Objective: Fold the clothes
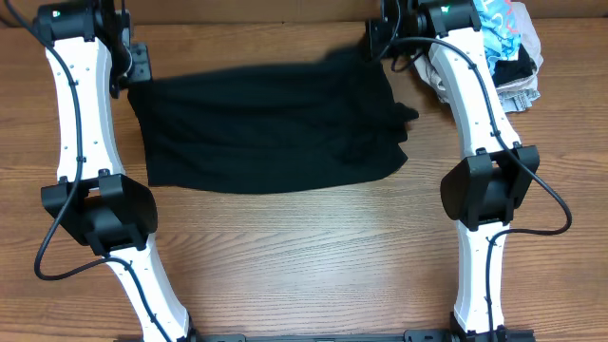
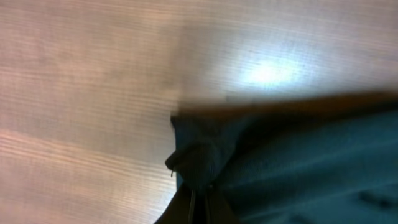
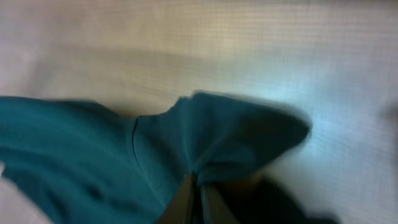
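Across the far half of the table (image 1: 304, 247), seen from overhead, a dark garment (image 1: 271, 128) is being held up by its far corners, wider than it is deep, its near edge running slightly crooked. The left gripper (image 1: 136, 71) is sitting at the garment's far left corner and the right gripper (image 1: 378, 43) at its far right corner, where the cloth is bunching a little; from this height the jaws are not showing clearly. A pile of other clothes (image 1: 508, 52) is resting in the table's far right corner, just beyond the right arm. Through the left wrist camera, which is blurring, the left gripper (image 2: 200, 200) is pressing its fingers together on a puckered corner of the garment (image 2: 298, 162), which looks teal here and is stretching away to the right over the wood. Through the right wrist camera, the right gripper (image 3: 198, 198) is likewise pinching closed on a fold of the garment (image 3: 211, 134), a rounded flap of it standing up above the fingertips.
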You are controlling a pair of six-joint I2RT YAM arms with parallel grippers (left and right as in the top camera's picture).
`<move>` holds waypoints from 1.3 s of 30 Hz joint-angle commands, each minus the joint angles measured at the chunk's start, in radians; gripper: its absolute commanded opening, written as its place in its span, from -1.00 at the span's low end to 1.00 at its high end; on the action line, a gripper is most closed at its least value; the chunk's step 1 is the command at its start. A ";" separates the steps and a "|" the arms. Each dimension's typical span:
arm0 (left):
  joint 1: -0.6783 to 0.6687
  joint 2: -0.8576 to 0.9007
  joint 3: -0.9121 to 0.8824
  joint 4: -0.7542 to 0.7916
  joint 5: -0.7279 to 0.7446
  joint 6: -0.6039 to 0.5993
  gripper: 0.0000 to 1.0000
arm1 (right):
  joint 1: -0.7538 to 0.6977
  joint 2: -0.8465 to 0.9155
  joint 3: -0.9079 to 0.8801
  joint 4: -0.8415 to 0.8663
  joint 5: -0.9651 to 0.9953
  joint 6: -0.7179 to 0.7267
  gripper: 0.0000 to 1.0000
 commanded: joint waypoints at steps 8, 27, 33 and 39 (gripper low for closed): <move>0.000 -0.035 -0.036 -0.209 -0.023 -0.007 -0.91 | -0.022 -0.074 -0.027 -0.399 0.114 -0.017 -0.92; 0.002 -0.035 -0.449 -0.033 -0.027 0.012 0.02 | -0.029 -0.077 -0.258 -0.378 0.142 -0.008 0.09; 0.007 -0.035 -0.492 -0.002 -0.024 0.067 0.08 | -0.043 -0.078 -0.258 -0.375 0.142 -0.011 0.09; 0.066 -0.036 -0.574 0.069 0.051 0.094 0.04 | -0.043 -0.083 -0.257 -0.345 0.141 -0.011 0.08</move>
